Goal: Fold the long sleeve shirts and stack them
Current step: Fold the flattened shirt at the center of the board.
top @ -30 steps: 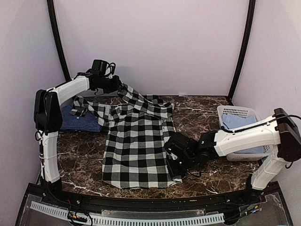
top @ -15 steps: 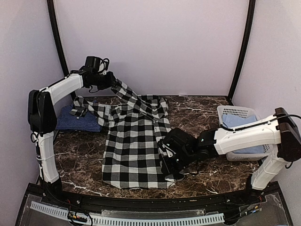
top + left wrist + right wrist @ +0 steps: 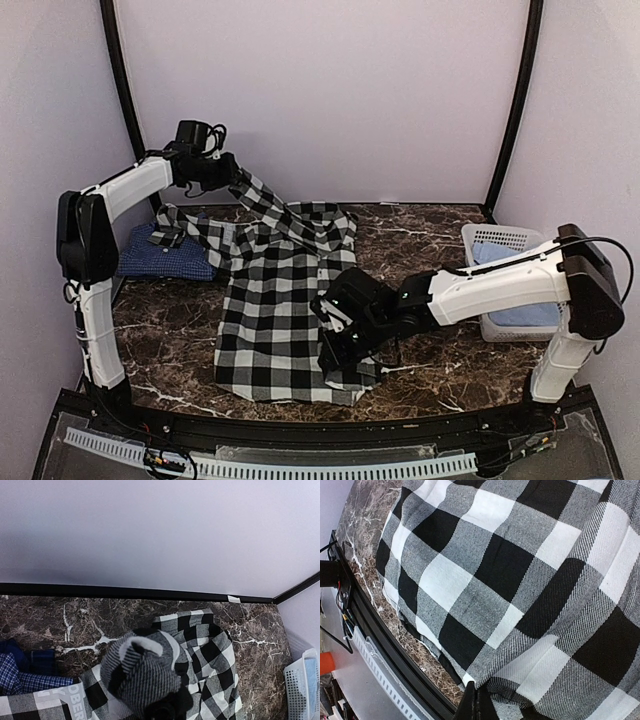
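The black-and-white checked long sleeve shirt [image 3: 275,310] lies spread on the marble table [image 3: 430,240], collar toward the back. My left gripper [image 3: 228,178] is raised at the back left and shut on a bunched part of the upper shirt, which hangs taut down from it. In the left wrist view that bunched cloth [image 3: 142,675] covers the fingers. My right gripper [image 3: 338,352] is shut on the shirt's right hem edge [image 3: 485,677], held over the lower body of the shirt. The dark blue shirt [image 3: 165,255] lies folded at the left.
A white slotted basket [image 3: 505,238] with light blue cloth inside stands at the right, behind my right arm. The table's black front rail [image 3: 355,605] runs close to the shirt's hem. Back wall and side posts enclose the table.
My right gripper has moved left, carrying the shirt's right edge inward over the body. My left gripper has risen and shifted slightly left with its cloth.
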`<state>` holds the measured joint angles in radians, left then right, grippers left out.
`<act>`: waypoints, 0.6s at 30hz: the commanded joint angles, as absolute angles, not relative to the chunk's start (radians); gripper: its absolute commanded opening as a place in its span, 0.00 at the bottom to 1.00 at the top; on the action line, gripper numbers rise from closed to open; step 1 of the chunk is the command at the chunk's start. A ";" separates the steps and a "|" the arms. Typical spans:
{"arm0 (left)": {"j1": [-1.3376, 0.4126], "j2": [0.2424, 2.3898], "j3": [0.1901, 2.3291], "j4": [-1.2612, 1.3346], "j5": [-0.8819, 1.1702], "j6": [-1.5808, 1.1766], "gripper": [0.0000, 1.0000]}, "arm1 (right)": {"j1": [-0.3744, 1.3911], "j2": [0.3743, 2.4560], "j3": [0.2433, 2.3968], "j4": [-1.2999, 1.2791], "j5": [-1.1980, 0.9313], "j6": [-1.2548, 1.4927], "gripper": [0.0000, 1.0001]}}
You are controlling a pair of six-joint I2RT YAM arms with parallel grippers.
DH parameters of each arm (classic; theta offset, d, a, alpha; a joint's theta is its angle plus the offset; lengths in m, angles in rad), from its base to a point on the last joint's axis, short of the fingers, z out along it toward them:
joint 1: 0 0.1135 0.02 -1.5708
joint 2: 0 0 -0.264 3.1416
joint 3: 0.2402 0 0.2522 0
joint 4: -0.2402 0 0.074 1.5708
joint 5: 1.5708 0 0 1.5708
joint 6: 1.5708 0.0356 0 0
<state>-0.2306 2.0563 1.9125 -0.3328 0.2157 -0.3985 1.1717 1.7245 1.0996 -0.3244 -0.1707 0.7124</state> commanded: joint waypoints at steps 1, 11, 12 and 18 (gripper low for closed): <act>-0.221 1.948 1.861 -0.319 0.175 -0.378 0.00 | 1.174 1.740 1.090 -0.272 -0.226 0.706 0.00; -0.221 1.837 1.641 -0.181 0.153 -0.419 0.00 | 1.172 1.767 1.065 -0.248 -0.236 0.712 0.00; -0.221 1.816 1.627 -0.164 0.146 -0.422 0.00 | 1.172 1.768 1.062 -0.246 -0.237 0.713 0.00; -0.221 1.739 1.507 -0.102 0.109 -0.436 0.00 | 1.167 1.770 1.056 -0.239 -0.241 0.712 0.00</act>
<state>-0.2306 1.8404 1.5696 -0.1936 0.1467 -0.4171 1.1706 1.7588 1.0649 -0.2752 -0.2253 0.7139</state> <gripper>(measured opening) 0.021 0.003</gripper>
